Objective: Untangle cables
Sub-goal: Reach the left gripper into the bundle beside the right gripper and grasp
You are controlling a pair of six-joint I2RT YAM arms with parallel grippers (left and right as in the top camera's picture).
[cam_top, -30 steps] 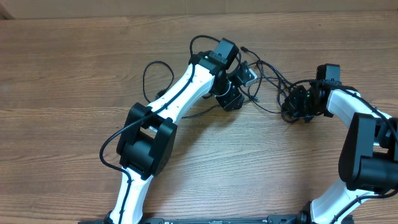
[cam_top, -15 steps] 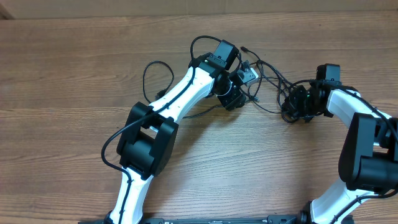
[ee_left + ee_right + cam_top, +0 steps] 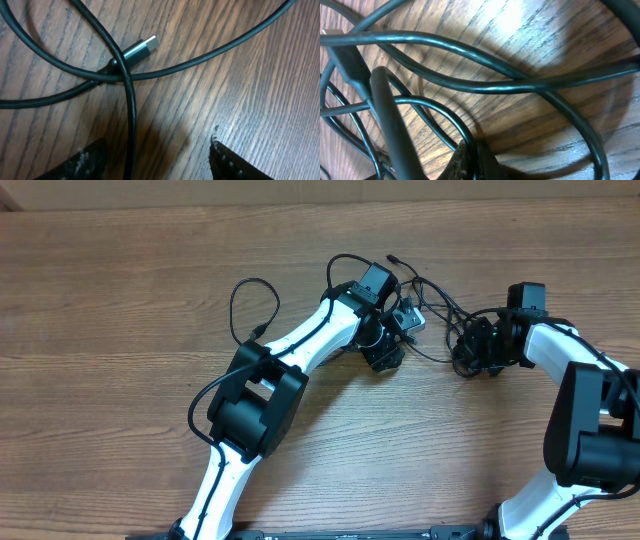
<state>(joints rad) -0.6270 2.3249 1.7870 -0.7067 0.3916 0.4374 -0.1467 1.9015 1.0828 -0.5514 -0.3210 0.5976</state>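
Observation:
The cables (image 3: 437,304) lie as a loose tangle of thin black cords between my two grippers at the far middle of the table. My left gripper (image 3: 398,335) hangs over the tangle's left side. In the left wrist view it (image 3: 157,149) stands open, with one black cord (image 3: 131,125) running between its fingers and a silver-tipped plug (image 3: 142,48) just beyond. My right gripper (image 3: 468,355) is at the tangle's right side. In the right wrist view it (image 3: 472,152) is shut on a cable strand (image 3: 462,131), with several cords crossing above.
Another thin black cord loop (image 3: 252,292) lies on the wood left of my left arm (image 3: 300,340). The wooden table (image 3: 120,380) ends at a far edge along the top of the overhead view. My right arm (image 3: 585,410) fills the right side.
My left arm has swung to the right, closer to the tangle, and its jaws have opened a little wider. The right gripper has stayed put, shut on its strand.

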